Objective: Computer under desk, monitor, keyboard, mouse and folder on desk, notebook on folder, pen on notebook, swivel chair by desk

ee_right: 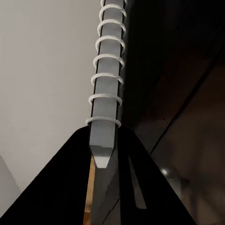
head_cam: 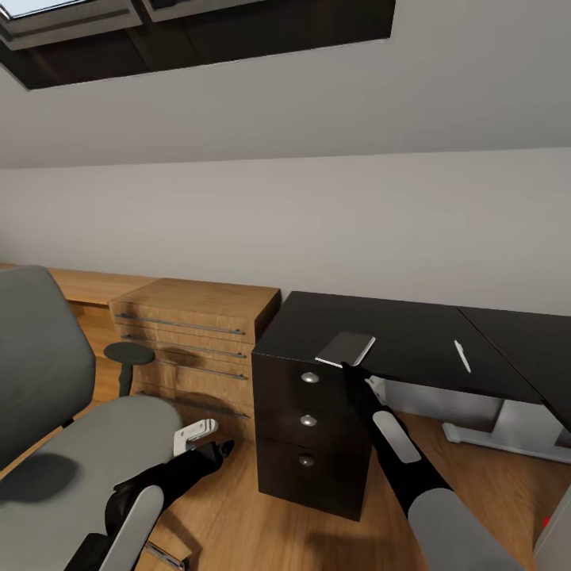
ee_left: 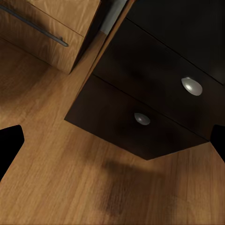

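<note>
A grey spiral-bound notebook (head_cam: 346, 348) hangs tilted at the front edge of the black desk (head_cam: 420, 333), above the drawer unit. My right gripper (head_cam: 346, 365) is shut on its near edge. In the right wrist view the notebook's spine (ee_right: 107, 93) runs up from between the two fingers. A white pen (head_cam: 461, 356) lies on the desk top to the right. The grey swivel chair (head_cam: 87, 444) stands at the left. My left gripper (head_cam: 224, 450) hangs low beside the chair seat, open, with the lower part of the black drawer unit and wooden floor (ee_left: 70, 178) seen between its fingers.
The black drawer unit (head_cam: 309, 428) with three round knobs stands under the desk's left end. A wooden dresser (head_cam: 198, 321) with metal bar handles stands against it. A small white part of my left arm shows by the chair seat. Desk legs (head_cam: 492, 432) are white.
</note>
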{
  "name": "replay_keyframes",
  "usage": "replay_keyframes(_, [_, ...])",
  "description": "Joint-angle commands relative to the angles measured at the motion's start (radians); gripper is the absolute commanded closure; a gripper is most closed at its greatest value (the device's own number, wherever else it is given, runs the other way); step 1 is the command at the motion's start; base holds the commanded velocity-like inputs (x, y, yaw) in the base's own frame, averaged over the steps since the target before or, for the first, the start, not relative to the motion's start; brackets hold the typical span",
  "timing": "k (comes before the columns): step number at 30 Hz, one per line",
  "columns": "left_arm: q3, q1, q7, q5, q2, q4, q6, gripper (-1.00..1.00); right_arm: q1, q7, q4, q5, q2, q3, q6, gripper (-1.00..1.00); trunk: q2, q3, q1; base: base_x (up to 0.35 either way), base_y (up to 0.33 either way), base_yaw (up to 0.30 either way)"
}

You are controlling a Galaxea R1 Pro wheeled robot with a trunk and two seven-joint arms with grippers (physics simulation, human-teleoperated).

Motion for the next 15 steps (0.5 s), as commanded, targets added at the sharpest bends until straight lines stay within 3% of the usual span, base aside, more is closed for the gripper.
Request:
replay_keyframes(1, [-0.002, -0.001, 0.010, 0.010, 0.000, -0.002, 0.001, -1.00, 0.000, 0.005, 0.000, -0.011, 0.000, 0.000, 0.002, 1.00, 0.007, 0.002, -0.004, 0.000, 0.000, 0.000])
replay_keyframes(6, [-0.003, -0.001, 0.013, 0.010, -0.001, -0.001, 0.000, -1.00, 0.001, 0.010, -0.016, -0.011, -0.001, -0.001, -0.006, 1.00, 0.042, 0.018, -0.023, 0.000, 0.000, 0.000])
replay_keyframes(15, [-0.006, -0.001, 0.016, 0.007, -0.003, 0.005, -0.001, -1.00, 0.063, 0.012, -0.152, -0.011, -0.004, -0.002, -0.034, 1.00, 0.105, 0.046, -0.058, 0.000, 0.000, 0.000])
